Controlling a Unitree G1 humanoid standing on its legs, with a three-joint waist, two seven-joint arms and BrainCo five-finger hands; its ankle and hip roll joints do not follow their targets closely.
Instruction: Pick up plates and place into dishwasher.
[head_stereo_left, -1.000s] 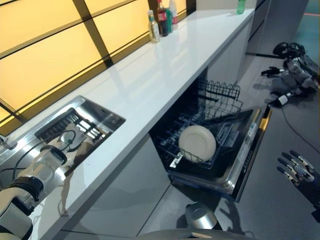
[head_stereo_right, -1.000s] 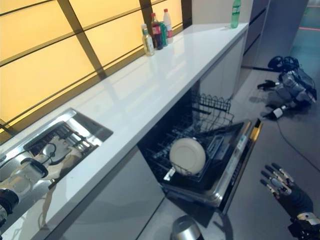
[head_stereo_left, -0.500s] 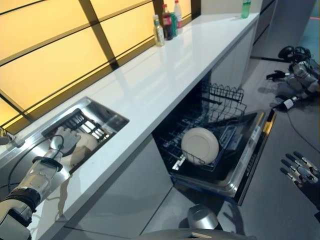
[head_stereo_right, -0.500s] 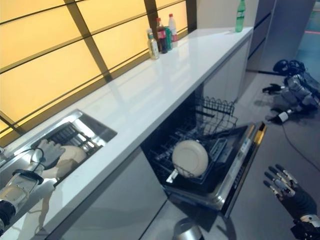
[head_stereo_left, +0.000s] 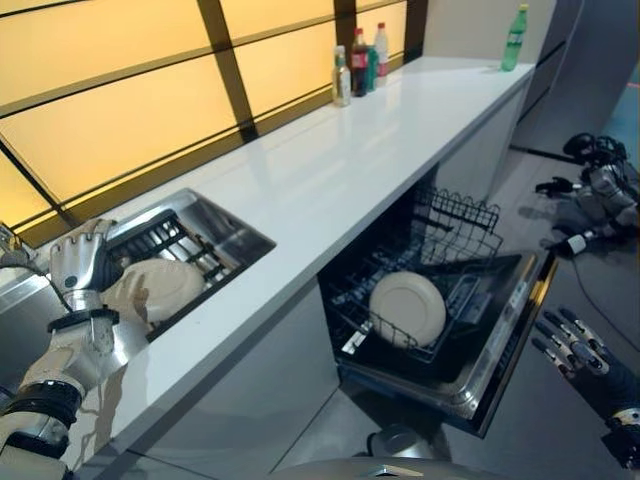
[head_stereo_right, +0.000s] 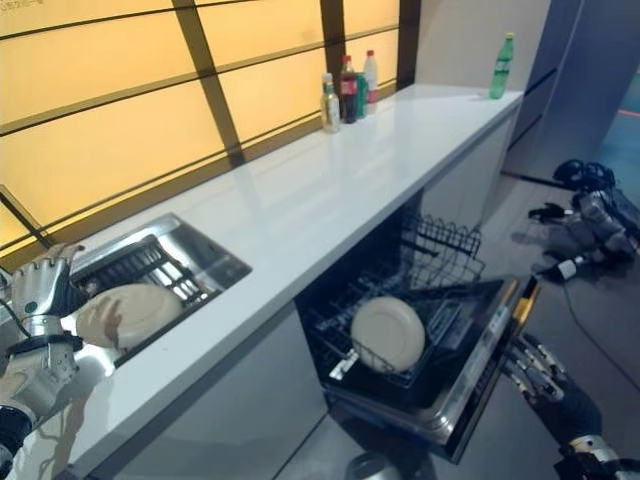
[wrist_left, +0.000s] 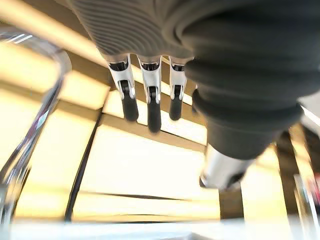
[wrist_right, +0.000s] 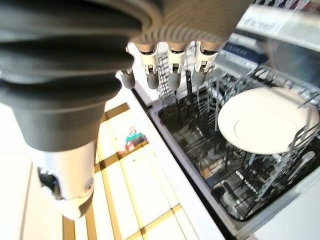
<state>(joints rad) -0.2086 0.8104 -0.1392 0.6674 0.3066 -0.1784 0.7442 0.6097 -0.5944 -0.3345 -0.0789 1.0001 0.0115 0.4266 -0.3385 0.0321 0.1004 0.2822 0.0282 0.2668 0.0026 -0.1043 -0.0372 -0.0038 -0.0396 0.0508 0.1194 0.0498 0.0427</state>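
Left eye view: my left hand (head_stereo_left: 82, 262) is raised above the stainless steel sink (head_stereo_left: 235, 232) set in the long white countertop (head_stereo_left: 350, 150), fingers loosely spread and holding nothing. Just beside it, on the side toward the countertop, a round cream plate (head_stereo_left: 160, 287) lies tilted in the sink, against the dark ribbed rack in the basin. Below the countertop the open dishwasher (head_stereo_left: 490, 340) has its door dropped down, and a second round cream plate (head_stereo_left: 408, 309) stands on edge in its black wire lower rack (head_stereo_left: 440, 230). My right hand (head_stereo_left: 575, 350) hangs past the dishwasher door's outer edge, over the grey floor, fingers straight and apart, empty.

Right eye view: a cluster of bottles (head_stereo_right: 345, 92) stands at the far end of the countertop by the yellow panelled wall, a green bottle (head_stereo_right: 497, 55) farther along.

Left wrist view: my left hand's fingers (wrist_left: 148, 95) point out relaxed toward the yellow wall, nothing between them and the thumb.

Right wrist view: my right hand's fingers (wrist_right: 171, 70) are extended above the dishwasher rack, well apart from the plate standing in it.
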